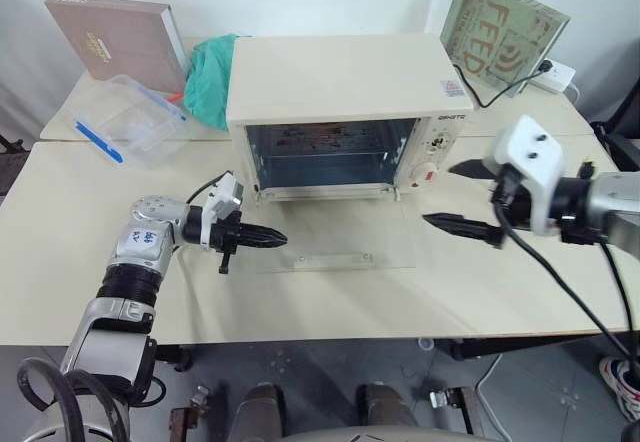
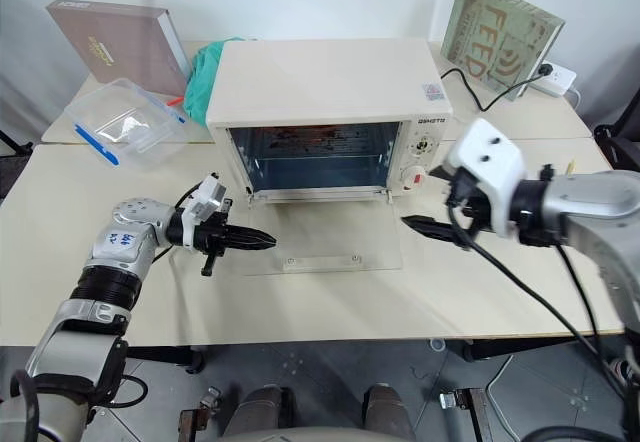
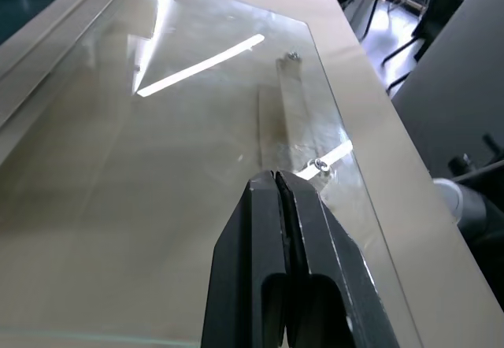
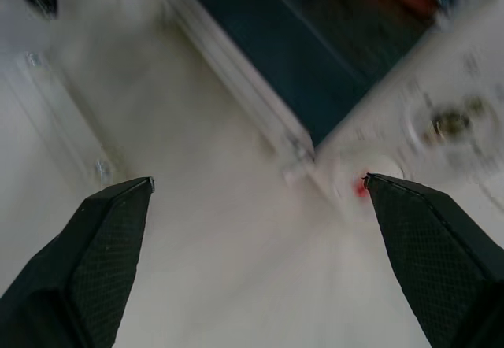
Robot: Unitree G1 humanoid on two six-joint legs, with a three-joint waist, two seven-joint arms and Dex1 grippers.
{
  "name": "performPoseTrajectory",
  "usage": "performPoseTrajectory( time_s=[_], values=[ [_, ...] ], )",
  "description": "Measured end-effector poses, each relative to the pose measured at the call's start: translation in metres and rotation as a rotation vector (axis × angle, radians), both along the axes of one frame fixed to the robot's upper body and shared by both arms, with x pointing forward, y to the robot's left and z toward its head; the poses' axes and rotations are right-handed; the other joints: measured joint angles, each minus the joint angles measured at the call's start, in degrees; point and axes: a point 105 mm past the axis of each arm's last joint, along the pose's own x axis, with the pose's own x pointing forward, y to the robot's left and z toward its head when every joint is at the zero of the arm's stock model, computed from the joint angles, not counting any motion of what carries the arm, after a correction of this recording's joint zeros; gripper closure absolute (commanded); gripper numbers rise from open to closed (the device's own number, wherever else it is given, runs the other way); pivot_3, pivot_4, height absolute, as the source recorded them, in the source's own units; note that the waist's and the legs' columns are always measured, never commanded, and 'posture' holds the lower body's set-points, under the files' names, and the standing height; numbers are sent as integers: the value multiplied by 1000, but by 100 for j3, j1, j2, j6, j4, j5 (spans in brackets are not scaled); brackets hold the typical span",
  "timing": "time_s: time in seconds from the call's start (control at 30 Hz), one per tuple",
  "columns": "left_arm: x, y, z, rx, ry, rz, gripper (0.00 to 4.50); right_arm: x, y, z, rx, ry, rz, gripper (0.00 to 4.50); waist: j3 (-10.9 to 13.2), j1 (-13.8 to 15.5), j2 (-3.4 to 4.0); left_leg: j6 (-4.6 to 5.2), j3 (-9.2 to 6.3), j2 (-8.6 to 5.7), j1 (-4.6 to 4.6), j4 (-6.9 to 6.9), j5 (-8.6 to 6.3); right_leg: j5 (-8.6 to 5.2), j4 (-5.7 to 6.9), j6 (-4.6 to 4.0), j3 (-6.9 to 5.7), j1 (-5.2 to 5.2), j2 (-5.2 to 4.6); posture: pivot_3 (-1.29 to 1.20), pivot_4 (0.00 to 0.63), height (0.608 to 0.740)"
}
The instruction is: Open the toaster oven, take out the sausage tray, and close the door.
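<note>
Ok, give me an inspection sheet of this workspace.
Surface: cream table, mostly bare in front.
Job's things: oven open, door lying flat on the table; tray not made out inside.
Clutter: clear box, green cloth, brown box, green board.
Grippers: left gripper shut, empty, at the door's left edge; right gripper open, empty, beside the oven's knobs.
Cables: black cord to a wall plug.
Surroundings: white wall.

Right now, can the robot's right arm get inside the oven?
Probably yes. The door lies flat open on the table, the right end effector hangs open beside the oven front, and nothing stands between them.
</note>
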Motion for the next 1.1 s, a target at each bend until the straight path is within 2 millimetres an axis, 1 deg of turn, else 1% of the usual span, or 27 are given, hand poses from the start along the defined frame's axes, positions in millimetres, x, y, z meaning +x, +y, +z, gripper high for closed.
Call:
performPoseTrajectory(
  time_s=[0.03, 0.1, 0.2, 0.27, 0.37, 0.43, 0.5, 0.6, 0.67, 0.7, 0.77, 0.83, 0.9, 0.97, 1.03, 1.1],
  values=[
    [-1, 0, 0, 9, -14, -5, 4461, 1, 9, -2, 7, -3, 17, 0, 0, 3, 0, 0, 0, 0, 0, 1, 0, 0, 2, 0, 0, 0, 0, 0, 150, 740],
    [-1, 0, 0, 15, -28, -6, 4461, 1, 21, -10, 1, 5, 44, 0, 0, 23, 0, 1, 0, -2, -1, 3, 0, 0, 2, 0, 0, 1, -2, 0, 150, 740],
    [-1, 2, 0, 8, -33, 15, 4461, 3, 33, -19, -17, 2, 61, 0, 0, 12, 0, 3, 0, -2, 0, 5, -2, 0, 4, 0, -1, 2, -2, 0, 150, 740],
    [0, 4, 0, -5, -42, 41, 4461, 6, 42, -19, -25, -23, 72, 0, 0, -2, 0, 3, 0, -1, 1, 5, -2, 0, 11, 0, -1, 0, -2, 0, 150, 740],
    [3, 7, 3, -47, -39, 115, 4461, 15, 61, -19, -34, -88, 86, 0, 0, -26, 0, 3, -1, -1, 0, 3, -2, 0, 15, 0, -1, -6, -2, 0, 150, 740],
    [5, 11, 7, -86, -45, 175, 4461, 26, 71, -27, -72, -116, 75, 0, 0, -54, 0, 3, 0, 0, -1, 1, -2, 0, 17, 0, -1, -10, -2, 0, 150, 740],
    [4, 13, 12, -122, -53, 197, 4461, 35, 73, -32, -110, -136, 46, 0, 0, -75, 0, 3, 0, -1, -5, 1, -2, 0, 17, 0, -2, -12, -6, 0, 150, 740],
    [0, 17, 26, -242, -80, 235, 4461, 57, 75, -35, -194, -211, -28, 0, 0, -117, 0, 3, 0, -4, -6, 2, -2, 0, 19, 0, -7, -12, -12, 0, 150, 740],
    [-2, 20, 36, -320, -97, 263, 4461, 67, 76, -35, -243, -268, -48, 0, 0, -142, 0, 3, 0, -4, -5, 0, -2, 0, 19, 0, -8, -13, -12, 0, 150, 740],
    [-6, 25, 42, -374, -108, 289, 4461, 75, 80, -32, -260, -306, -66, 0, 0, -167, 0, 3, 0, -4, -3, -1, -2, 0, 21, 0, -8, -13, -13, 0, 150, 740],
    [-10, 29, 46, -426, -115, 311, 4461, 84, 86, -28, -283, -359, -83, 0, 0, -207, 0, 2, 1, -2, -3, -4, -1, 0, 24, 0, -9, -17, -11, 0, 150, 740],
    [-16, 34, 44, -464, -116, 341, 4461, 93, 95, -22, -308, -423, -91, 0, 0, -291, 0, 2, 1, -2, 0, -11, -1, 0, 29, 0, -11, -18, -13, 0, 150, 740],
    [-21, 37, 38, -472, -102, 366, 4461, 99, 102, -22, -336, -462, -91, 0, 0, -331, 0, 2, 0, -2, 0, -12, -1, 0, 28, 0, -15, -18, -14, 0, 150, 740],
    [-23, 40, 34, -484, -87, 400, 4461, 106, 108, -27, -367, -477, -90, 0, 0, -345, -1, 2, 0, -4, 0, -11, -2, 0, 29, 0, -18, -18, -18, 0, 150, 740],
    [-25, 44, 34, -500, -84, 438, 4461, 112, 114, -38, -399, -469, -83, 0, 0, -349, -1, 2, 0, -7, -1, -10, -2, 0, 30, 0, -21, -17, -23, 0, 150, 740],
    [-26, 46, 35, -501, -94, 464, 4461, 118, 117, -43, -417, -471, -85, 0, 0, -349, -1, 2, 0, -11, -1, -9, -2, 0, 31, 0, -24, -17, -29, 0, 150, 740]
  ],
)
